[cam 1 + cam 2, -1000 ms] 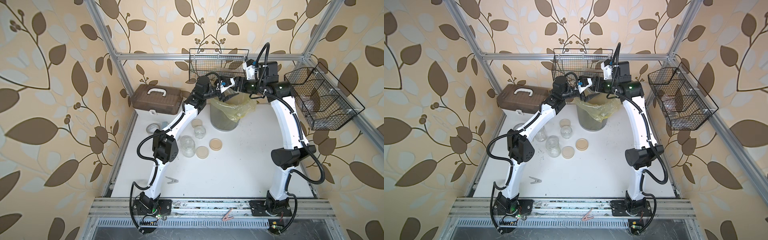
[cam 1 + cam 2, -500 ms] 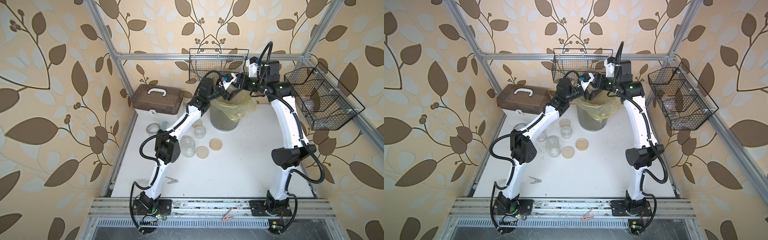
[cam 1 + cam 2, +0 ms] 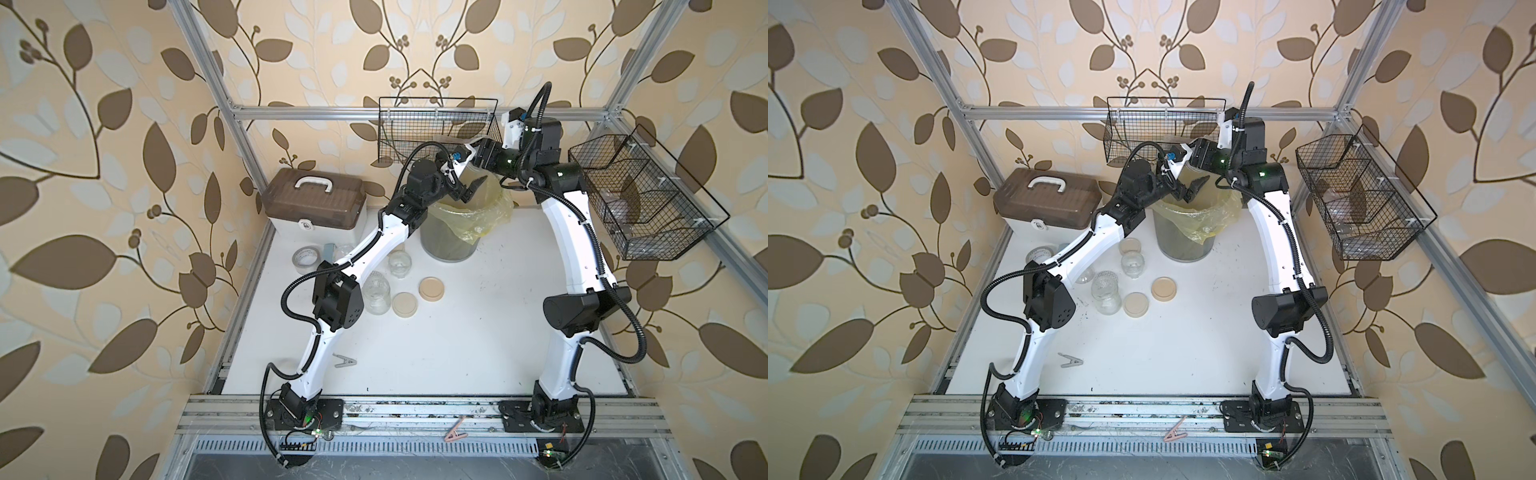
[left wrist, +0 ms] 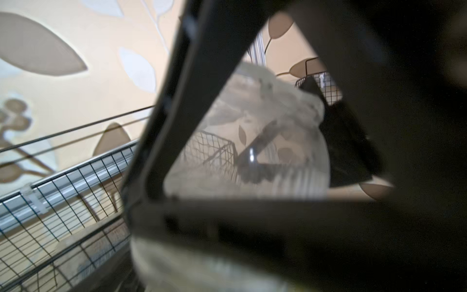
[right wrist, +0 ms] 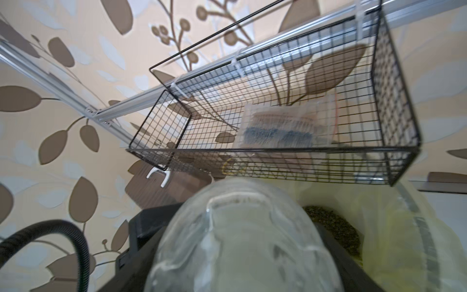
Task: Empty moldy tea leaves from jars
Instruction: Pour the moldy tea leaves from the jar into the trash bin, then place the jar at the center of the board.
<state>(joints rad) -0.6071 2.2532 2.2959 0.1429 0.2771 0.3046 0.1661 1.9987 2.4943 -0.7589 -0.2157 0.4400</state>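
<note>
Here, white table (image 3: 457,340), jars (image 3: 400,264), leafy wallpaper (image 3: 104,199)

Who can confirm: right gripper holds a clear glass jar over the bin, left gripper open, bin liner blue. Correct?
One error: the bin liner is yellow, not blue, as both top views show. Otherwise yes: right gripper holds the clear glass jar over the bin, left gripper open.

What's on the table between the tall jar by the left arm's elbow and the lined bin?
A short clear jar stands in that stretch, roughly on the line from the tall jar to the bin. It shows in both top views.
</note>
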